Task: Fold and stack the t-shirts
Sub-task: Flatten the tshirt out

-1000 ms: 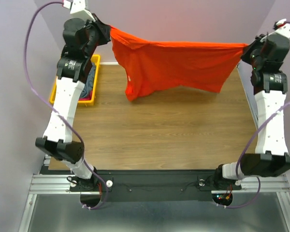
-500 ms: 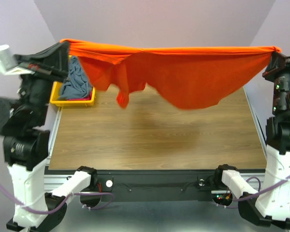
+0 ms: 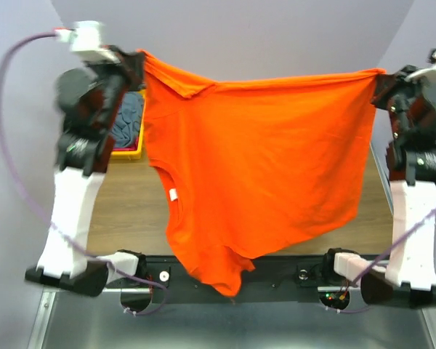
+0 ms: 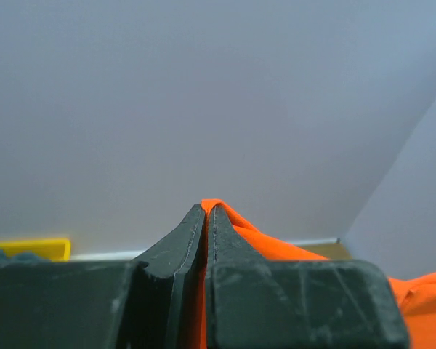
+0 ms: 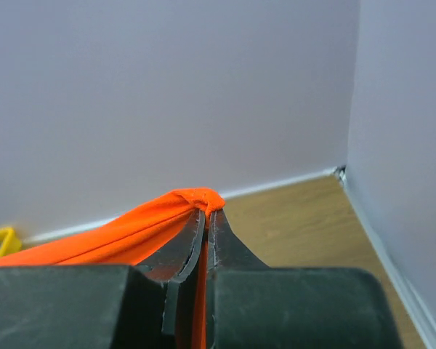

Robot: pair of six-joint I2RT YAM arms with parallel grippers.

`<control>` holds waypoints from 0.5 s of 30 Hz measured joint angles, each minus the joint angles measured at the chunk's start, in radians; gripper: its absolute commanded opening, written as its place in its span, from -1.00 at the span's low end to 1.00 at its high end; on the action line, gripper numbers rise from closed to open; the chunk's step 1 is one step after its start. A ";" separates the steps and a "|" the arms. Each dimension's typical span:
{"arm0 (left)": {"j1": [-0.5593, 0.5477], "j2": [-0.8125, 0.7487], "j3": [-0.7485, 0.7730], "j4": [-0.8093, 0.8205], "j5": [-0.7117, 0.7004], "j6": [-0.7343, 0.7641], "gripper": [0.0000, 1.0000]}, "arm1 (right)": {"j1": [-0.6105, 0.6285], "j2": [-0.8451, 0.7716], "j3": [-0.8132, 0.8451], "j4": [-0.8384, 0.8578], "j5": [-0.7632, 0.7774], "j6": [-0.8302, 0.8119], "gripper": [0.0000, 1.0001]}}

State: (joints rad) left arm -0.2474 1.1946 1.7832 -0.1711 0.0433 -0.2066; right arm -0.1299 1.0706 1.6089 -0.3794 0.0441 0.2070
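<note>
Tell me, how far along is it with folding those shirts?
Early days. Done: no folded or stacked shirt shows on the visible part of the table. In hand: the orange t-shirt hangs spread in the air, one edge pinched in the left gripper, the other in the right gripper, not yet laid down. Left: folding it, then the grey-blue shirt crumpled in the yellow bin.

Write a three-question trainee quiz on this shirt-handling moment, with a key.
1. True or false: the orange t-shirt hangs stretched between the left hand and the right hand, both shut on it.
2. Where is its white label? A) by the neck opening B) on a sleeve C) on the table
3. Fill in: the grey-blue cloth lies in the ____ bin.
Key: 1 true; 2 A; 3 yellow.
</note>
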 measured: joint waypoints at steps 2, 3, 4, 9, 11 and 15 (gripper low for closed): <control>0.000 0.061 -0.068 0.018 -0.007 0.008 -1.00 | 0.000 0.050 -0.025 0.007 -0.020 0.005 -0.99; 0.001 0.108 -0.106 0.033 -0.010 0.012 -1.00 | 0.000 0.087 -0.047 0.007 -0.031 0.008 -0.99; 0.001 0.151 -0.140 0.042 -0.013 0.016 -1.00 | 0.000 0.124 -0.068 0.007 -0.040 0.013 -0.99; 0.001 0.458 -0.241 0.040 -0.051 0.026 -1.00 | 0.000 0.293 -0.241 0.062 -0.037 0.049 -0.99; 0.001 0.602 -0.243 0.043 -0.064 0.024 -1.00 | 0.000 0.392 -0.323 0.095 -0.021 0.063 -0.99; 0.005 0.817 -0.233 0.035 -0.073 0.005 -1.00 | 0.000 0.573 -0.415 0.175 0.007 0.079 -0.99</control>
State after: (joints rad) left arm -0.2428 2.0117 1.5497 -0.1356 -0.0299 -0.2020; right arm -0.1299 1.6432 1.1938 -0.2039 0.0509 0.2863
